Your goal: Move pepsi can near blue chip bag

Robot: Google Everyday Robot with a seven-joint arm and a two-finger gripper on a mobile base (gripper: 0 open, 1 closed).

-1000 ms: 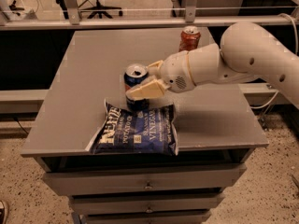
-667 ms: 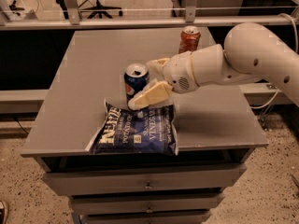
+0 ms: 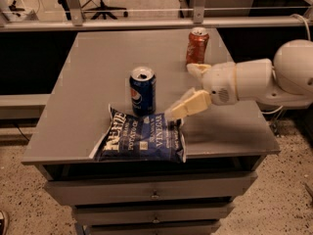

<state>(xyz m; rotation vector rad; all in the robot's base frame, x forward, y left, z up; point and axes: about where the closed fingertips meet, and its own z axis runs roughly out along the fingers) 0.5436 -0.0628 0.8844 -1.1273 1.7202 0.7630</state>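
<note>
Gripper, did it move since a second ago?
Yes. The gripper has let go of the pepsi can and pulled back to the right. It now sits open, just in front of the orange-red can.

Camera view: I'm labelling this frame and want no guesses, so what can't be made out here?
- The arm: cut off by the right edge, beyond the open gripper that hangs right of the pepsi can.
- Far right corner of the blue chip bag: hidden behind the gripper's lower finger.
- Pepsi can's base: whether it touches the bag, this angle does not show.
- Label of the orange-red soda can: too small to read.
</note>
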